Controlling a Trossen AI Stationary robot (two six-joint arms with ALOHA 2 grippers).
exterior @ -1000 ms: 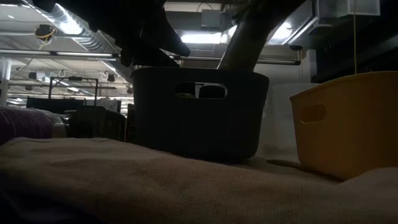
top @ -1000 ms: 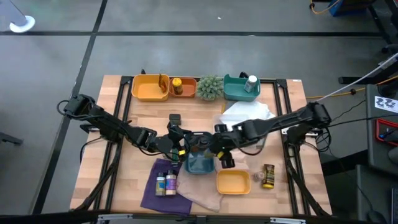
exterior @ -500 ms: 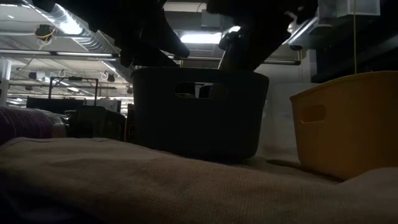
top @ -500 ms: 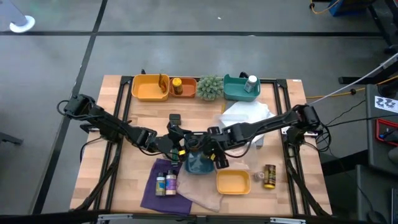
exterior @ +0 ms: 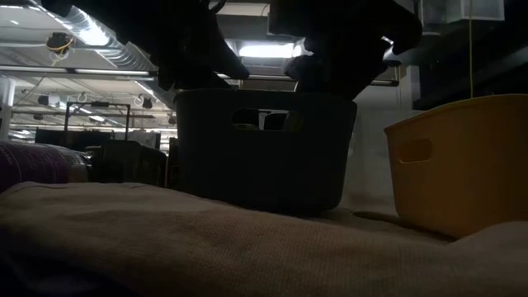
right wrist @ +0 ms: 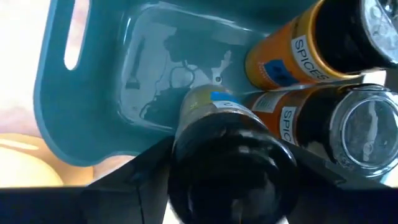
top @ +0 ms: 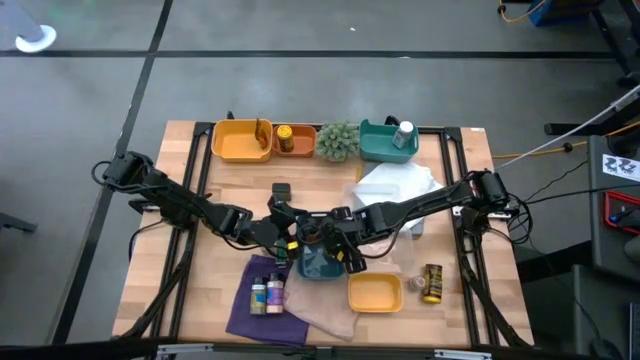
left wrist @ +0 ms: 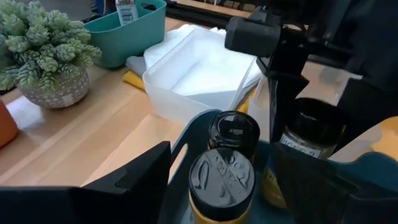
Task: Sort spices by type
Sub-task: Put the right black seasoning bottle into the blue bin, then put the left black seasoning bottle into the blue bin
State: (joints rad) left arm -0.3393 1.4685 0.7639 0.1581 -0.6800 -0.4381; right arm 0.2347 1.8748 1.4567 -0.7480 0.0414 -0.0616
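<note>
A blue bin (top: 320, 266) stands mid-table on a tan cloth (top: 325, 312); two orange dark-lidded spice jars (left wrist: 233, 133) stand inside it. My right gripper (top: 338, 250) hangs over the bin, shut on a third dark-lidded jar (right wrist: 229, 163). My left gripper (top: 286, 240) is open at the bin's left end, one finger (left wrist: 127, 185) outside the wall; I cannot tell whether it touches. Two more jars (top: 265, 294) lie on a purple cloth (top: 245, 305), and one (top: 432, 282) lies on the table near the right edge. My right gripper pinches the jar by its dark lid (right wrist: 231, 167) and upper part, one finger (right wrist: 140, 183) on each side. The fingers come from above, pointing down. The jar (left wrist: 309, 132) stays upright, its lower part inside the blue bin beside the two orange jars.
A yellow tray (top: 375, 292) sits just right of the bin. Along the far edge stand a yellow tray (top: 240, 140), an orange tray (top: 300, 148) with a jar, a spiky green plant (top: 338, 140) and a teal tray (top: 380, 145) holding a white bottle. A white container (top: 398, 185) sits behind the right arm.
My right gripper has moved toward the table's left, from beside the bin to over it, and has come down, so the jar it holds now sits partly inside the bin. The left arm has kept still.
</note>
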